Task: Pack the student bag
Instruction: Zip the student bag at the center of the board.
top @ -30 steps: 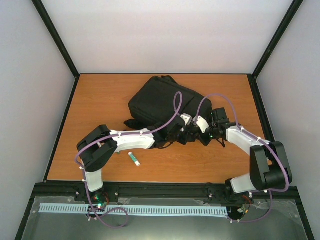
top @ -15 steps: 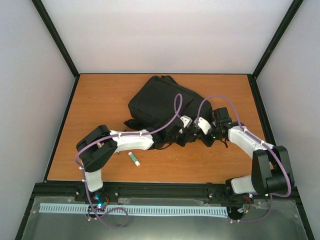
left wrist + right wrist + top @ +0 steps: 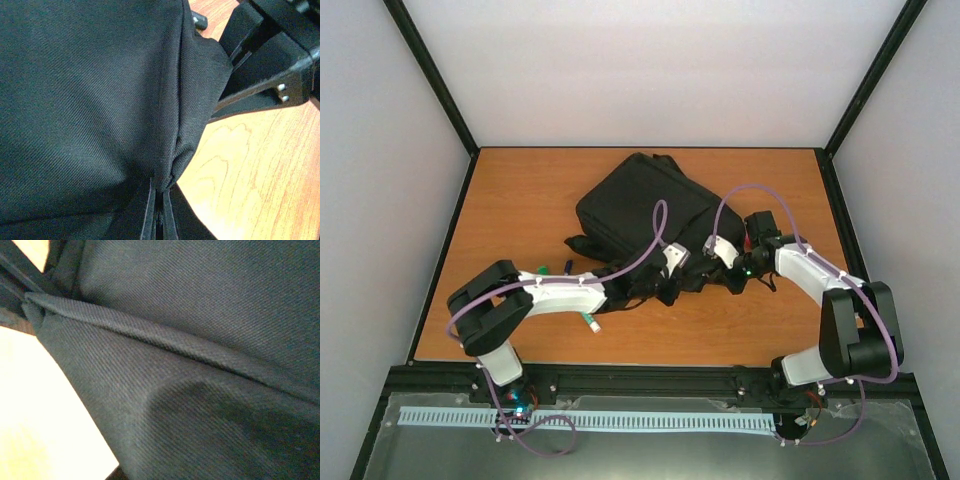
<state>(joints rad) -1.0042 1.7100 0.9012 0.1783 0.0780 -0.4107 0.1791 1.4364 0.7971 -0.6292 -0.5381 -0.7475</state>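
The black student bag (image 3: 635,200) lies at the middle of the table, its near edge bunched between my two grippers. My left gripper (image 3: 655,288) is at that near edge. In the left wrist view its fingers (image 3: 161,192) are shut on a fold of the bag's fabric (image 3: 90,90), with only a thin gap between them. My right gripper (image 3: 718,262) presses into the bag's near right side. The right wrist view is filled with black fabric (image 3: 200,365) and a seam; the right fingers are hidden.
A white glue stick with a green cap (image 3: 591,321) lies near the front, partly under my left forearm. Small green and dark pen-like items (image 3: 548,270) lie left of the bag. Bare wooden table (image 3: 520,200) surrounds it.
My left arm has pulled back toward the near left, its elbow swinging left, uncovering the pen-like items. The bag's near edge shifted with it. The right gripper moved slightly inward.
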